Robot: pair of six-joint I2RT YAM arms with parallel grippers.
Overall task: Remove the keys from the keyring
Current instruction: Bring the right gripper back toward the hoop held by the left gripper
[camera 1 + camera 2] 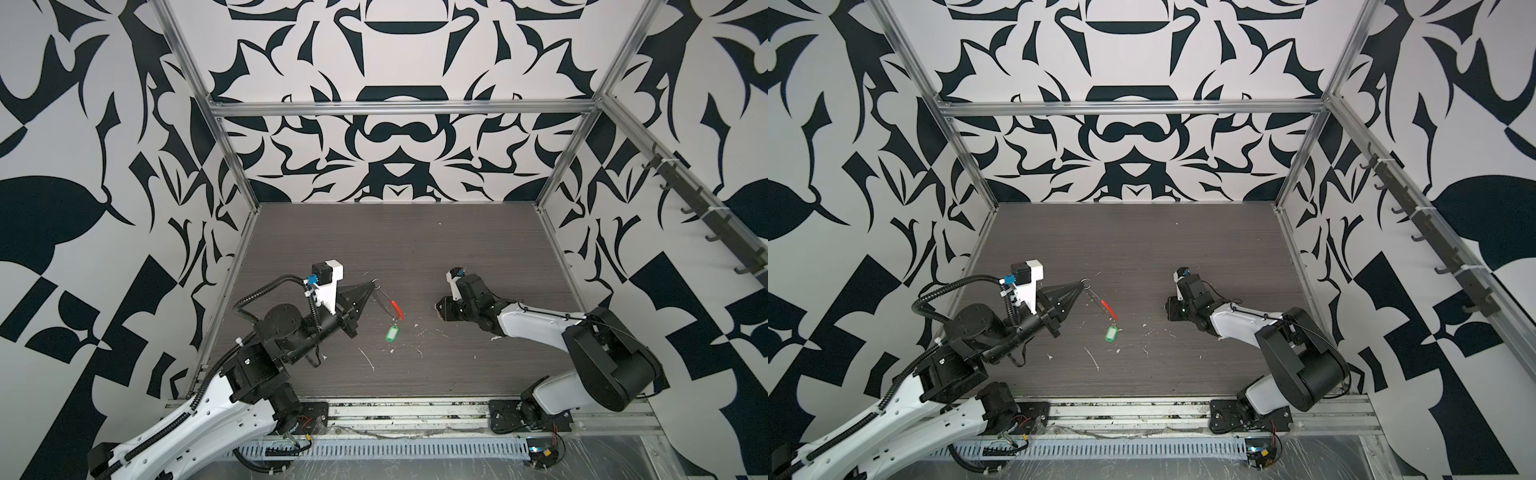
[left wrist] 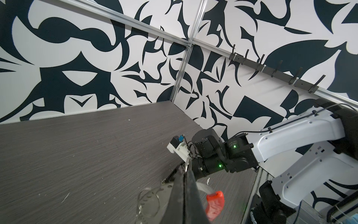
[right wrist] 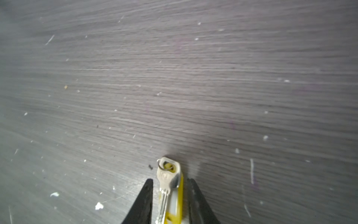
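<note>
In both top views my left gripper (image 1: pixel 371 286) (image 1: pixel 1080 286) is shut on the top of the keyring, a thin wire loop with a red sleeve (image 1: pixel 396 308) (image 1: pixel 1109 309). A green tag (image 1: pixel 391 333) (image 1: pixel 1111 333) sits at the loop's low end, well above the table. The left wrist view shows the jaws pressed together on the wire (image 2: pixel 186 166), the red sleeve (image 2: pixel 215 201) beside them. My right gripper (image 1: pixel 441 311) (image 3: pixel 170 186) points down at the table and is open. A silver key (image 3: pixel 166 180) with a yellow tag (image 3: pixel 179 195) lies between its fingers, with a gap on each side.
White scraps (image 1: pixel 368 358) are scattered over the dark wood-grain table (image 1: pixel 415 249). Metal frame posts (image 1: pixel 239 174) stand at the back corners. A rail of black hooks (image 1: pixel 702 212) runs along the right wall. Both arm bases sit at the front edge.
</note>
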